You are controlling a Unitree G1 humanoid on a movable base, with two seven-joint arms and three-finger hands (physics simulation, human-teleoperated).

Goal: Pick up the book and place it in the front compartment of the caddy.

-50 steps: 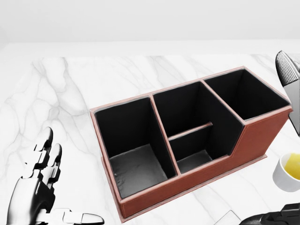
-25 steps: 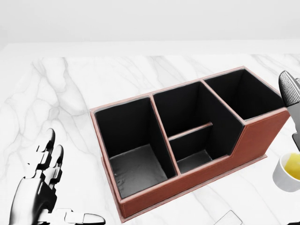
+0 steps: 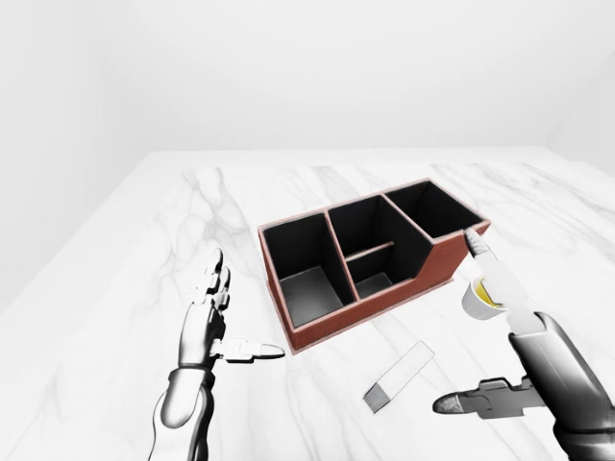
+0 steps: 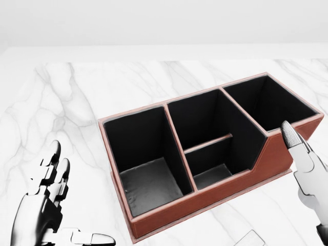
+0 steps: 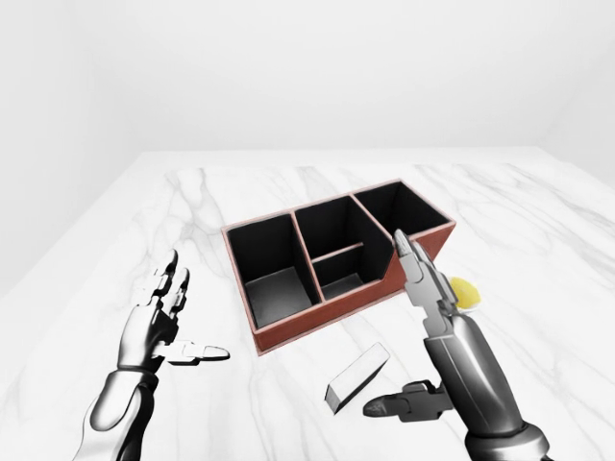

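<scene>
The caddy (image 4: 205,154) is a long box with brown, leather-like outer walls and matte black lining, standing askew on the bench (image 3: 144,288). Thin partitions split it into a large compartment at the head view's left, a middle section halved by a low crosswise divider, and a taller compartment at the upper right; the near wall steps up in a slant toward that end. All compartments look empty.

The book (image 3: 399,376) is a small, pale grey slab with a darker end face, lying flat on the bench below the caddy in the left-eye view, apart from it and between the two hands. A white cup (image 3: 480,296) with yellow contents stands just beside the caddy's right end.

The bench is glossy white marble with soft grey veining, stretching away to plain white walls.

The left hand (image 3: 213,317) is metallic silver, held upright well left of the caddy with its fingers straight and its thumb stuck out sideways, spread wide and touching nothing. The right hand (image 5: 423,336) has a dark grey forearm and pale fingers; these point up toward the caddy's near wall while the thumb juts out low, just right of the book. It is open wide and holds nothing.
</scene>
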